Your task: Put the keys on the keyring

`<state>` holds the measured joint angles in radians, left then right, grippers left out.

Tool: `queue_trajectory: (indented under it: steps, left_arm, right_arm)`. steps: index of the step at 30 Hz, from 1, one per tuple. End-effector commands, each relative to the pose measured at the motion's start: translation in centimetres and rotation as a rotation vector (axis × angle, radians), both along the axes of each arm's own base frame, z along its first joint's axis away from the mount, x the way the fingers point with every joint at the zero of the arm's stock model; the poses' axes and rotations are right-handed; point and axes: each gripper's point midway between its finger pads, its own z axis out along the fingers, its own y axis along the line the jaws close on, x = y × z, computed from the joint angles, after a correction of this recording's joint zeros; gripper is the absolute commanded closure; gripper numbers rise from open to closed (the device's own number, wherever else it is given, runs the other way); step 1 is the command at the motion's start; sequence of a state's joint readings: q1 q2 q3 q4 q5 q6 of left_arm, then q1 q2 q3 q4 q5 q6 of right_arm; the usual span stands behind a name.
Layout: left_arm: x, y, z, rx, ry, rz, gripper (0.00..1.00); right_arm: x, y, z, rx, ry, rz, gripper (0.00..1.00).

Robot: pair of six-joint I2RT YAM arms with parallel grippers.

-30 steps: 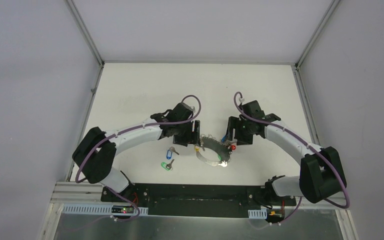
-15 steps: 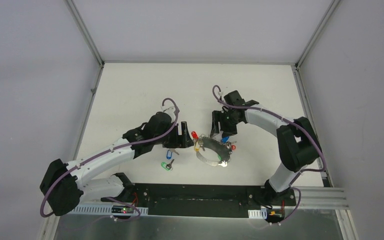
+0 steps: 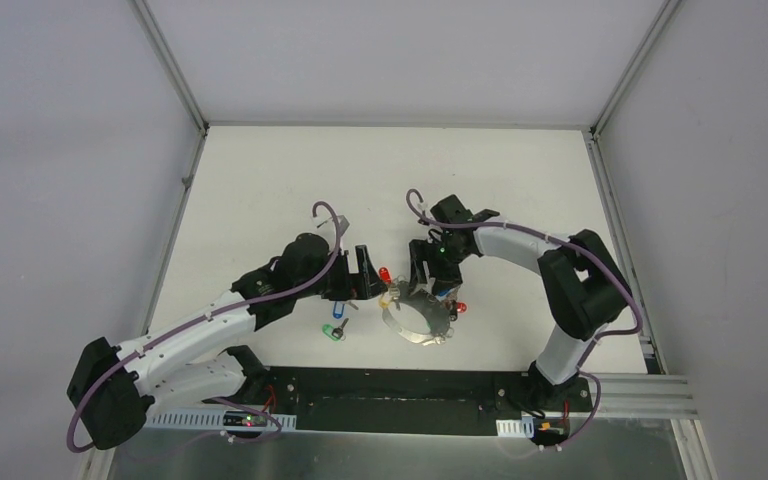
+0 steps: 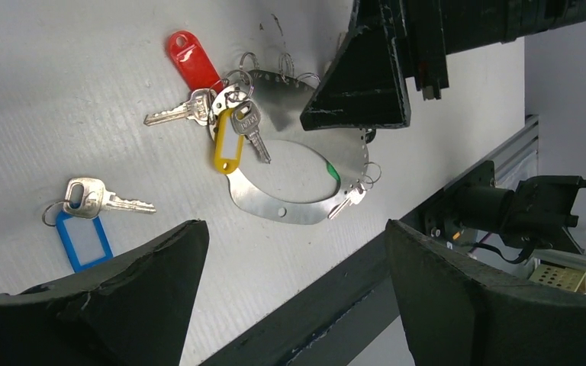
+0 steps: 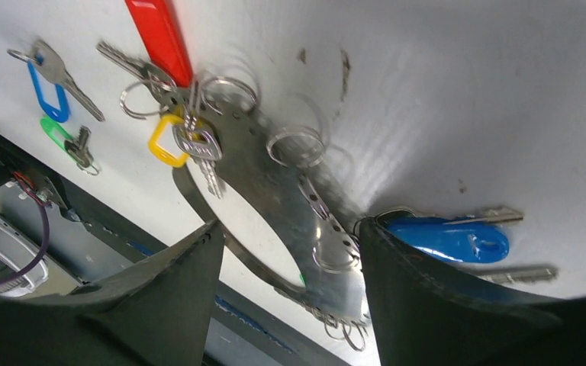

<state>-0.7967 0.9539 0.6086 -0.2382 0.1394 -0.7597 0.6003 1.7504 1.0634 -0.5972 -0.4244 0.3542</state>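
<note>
Yellow-tagged key [image 4: 252, 131] on the keyring [image 4: 275, 207] bears unreadable lettering.

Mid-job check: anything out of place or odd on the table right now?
Two keys lie loose on the table beside the keyring, not on it: the blue-tagged key and the green-tagged key next to it. The red-tagged key and yellow-tagged key already hang on it. Nothing looks bent or spilled.

The right pincer [image 3: 431, 280] hides the keyring's [image 4: 263, 206] far rim; the red tag [image 5: 156, 30] runs off the right wrist view's top edge.
</note>
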Motion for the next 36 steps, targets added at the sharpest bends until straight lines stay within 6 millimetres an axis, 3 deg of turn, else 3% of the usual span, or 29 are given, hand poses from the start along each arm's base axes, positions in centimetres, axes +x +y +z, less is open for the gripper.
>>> queue_trajectory:
  steps: [1,8,12,16,19,23,30,33,36]
  left_arm:
    - [1.0,-0.7,1.1,-0.013,-0.015,-0.004,0.11]
    - [2.1,-2.4,0.0,0.035,0.044,-0.048,0.13]
    - [3.1,-4.0,-0.1,0.064,0.076,-0.106,0.15]
    - [4.5,-6.2,-0.3,0.081,0.107,-0.156,0.22]
    - [5.8,-7.9,-0.4,0.085,0.111,-0.199,0.32]
    - [7.4,-9.5,-1.0,0.117,0.126,-0.214,0.35]
    - [8.9,-10.5,-3.3,0.17,0.171,-0.221,0.45]
    - [9.2,-10.6,-4.2,0.192,0.182,-0.229,0.54]
    - [9.3,-10.6,-5.1,0.222,0.196,-0.232,0.55]
  right_arm:
    - [-0.5,-0.2,2.6,0.03,-0.038,-0.033,0.31]
    - [1.2,0.1,6.9,0.082,-0.172,-0.055,0.28]
    - [1.9,-0.2,8.1,0.148,-0.186,-0.099,0.27]
    - [2.1,-1.4,8.4,0.251,-0.142,-0.167,0.27]
    - [2.4,-3.1,8.3,0.293,-0.11,-0.235,0.28]
    - [2.2,-5.3,8.1,0.309,-0.095,-0.291,0.29]
    - [1.7,-9.3,7.8,0.293,-0.106,-0.404,0.34]
    - [1.1,-10.2,7.5,0.289,-0.099,-0.424,0.36]
    - [0.7,-10.4,7.4,0.282,-0.098,-0.423,0.36]
